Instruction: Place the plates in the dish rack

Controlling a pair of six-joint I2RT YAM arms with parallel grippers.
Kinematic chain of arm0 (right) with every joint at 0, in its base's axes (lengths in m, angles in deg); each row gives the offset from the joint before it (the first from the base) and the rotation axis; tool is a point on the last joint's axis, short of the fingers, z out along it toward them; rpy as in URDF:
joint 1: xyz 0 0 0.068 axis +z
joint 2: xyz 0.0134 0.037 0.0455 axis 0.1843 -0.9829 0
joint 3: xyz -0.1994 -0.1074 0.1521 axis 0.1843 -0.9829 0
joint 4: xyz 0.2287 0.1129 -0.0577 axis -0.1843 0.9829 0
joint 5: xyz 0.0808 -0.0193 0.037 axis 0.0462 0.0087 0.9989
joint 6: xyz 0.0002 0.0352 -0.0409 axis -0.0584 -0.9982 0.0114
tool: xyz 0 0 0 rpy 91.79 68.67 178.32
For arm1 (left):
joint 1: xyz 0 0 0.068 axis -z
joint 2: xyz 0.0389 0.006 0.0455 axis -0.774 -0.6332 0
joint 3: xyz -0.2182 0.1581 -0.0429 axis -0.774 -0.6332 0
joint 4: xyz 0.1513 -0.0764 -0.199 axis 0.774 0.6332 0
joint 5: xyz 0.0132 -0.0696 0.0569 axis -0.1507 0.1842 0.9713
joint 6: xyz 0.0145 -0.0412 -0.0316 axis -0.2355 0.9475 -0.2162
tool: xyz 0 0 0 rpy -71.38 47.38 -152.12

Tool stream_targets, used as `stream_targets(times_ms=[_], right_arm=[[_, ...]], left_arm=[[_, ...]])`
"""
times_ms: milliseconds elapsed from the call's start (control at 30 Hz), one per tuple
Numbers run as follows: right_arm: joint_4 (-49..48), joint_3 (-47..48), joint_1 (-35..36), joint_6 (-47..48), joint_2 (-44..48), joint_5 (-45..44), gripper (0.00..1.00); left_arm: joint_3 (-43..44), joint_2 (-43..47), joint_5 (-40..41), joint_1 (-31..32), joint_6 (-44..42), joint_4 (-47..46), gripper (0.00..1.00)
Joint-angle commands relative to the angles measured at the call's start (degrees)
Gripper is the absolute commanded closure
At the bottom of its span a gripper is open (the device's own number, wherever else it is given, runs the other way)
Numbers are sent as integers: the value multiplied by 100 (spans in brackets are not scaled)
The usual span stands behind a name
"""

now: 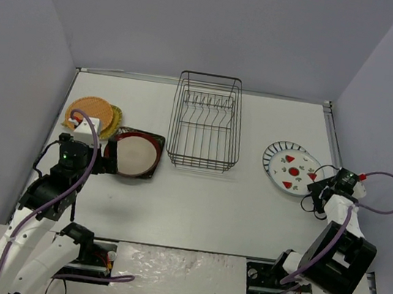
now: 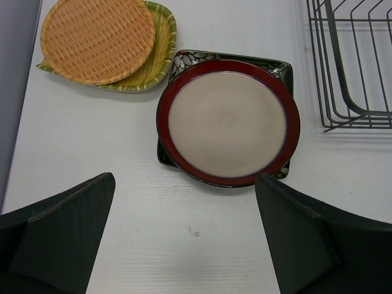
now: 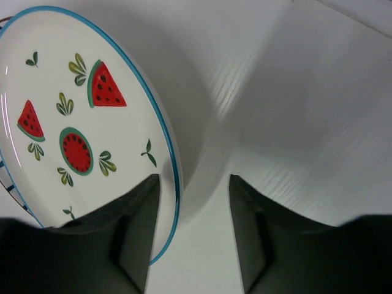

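Note:
The black wire dish rack (image 1: 206,122) stands at the table's middle back with no plates in it; its corner shows in the left wrist view (image 2: 355,61). The red-rimmed cream plate (image 2: 228,119) lies on the dark square plate (image 2: 278,67) at the left (image 1: 138,155). The orange woven plate (image 2: 98,37) lies on the yellow-green plate (image 2: 160,55). My left gripper (image 2: 184,245) is open and empty high above the table near the red-rimmed plate. The white plate with red fruit marks (image 3: 79,122) lies on the striped plate (image 1: 285,147). My right gripper (image 3: 193,233) is open, straddling the fruit plate's rim.
Grey walls close in the table on the left, back and right. The orange and yellow-green stack (image 1: 92,113) sits near the left wall. Plates lie between the rack and both arms.

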Motion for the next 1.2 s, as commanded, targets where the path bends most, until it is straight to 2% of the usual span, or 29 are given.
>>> stream_targets(times_ms=[0,133,300,467,700,967,1167], right_arm=[[-200,-63,-40,72,274,64,48],[-619,-116,-40,151,249,372,38],[-1149,-203,-47,76,64,847,36],[-1423,-273,-40,14,-128,889,36],[-1877,-419,-40,73,-391,1140,28],[-2704,-809,-54,93,-452,1522,32],[-3024,-1009,-153,140,-415,1600,40]], left_arm=[[137,-44,29,26,-74,-413,3],[141,-39,38,31,-82,-413,3],[146,-42,38,35,-74,-415,3],[146,-18,47,35,-82,-399,3],[146,-7,80,35,-91,-384,3],[155,-9,91,35,-95,-365,3],[155,-15,108,35,-103,-363,3]])
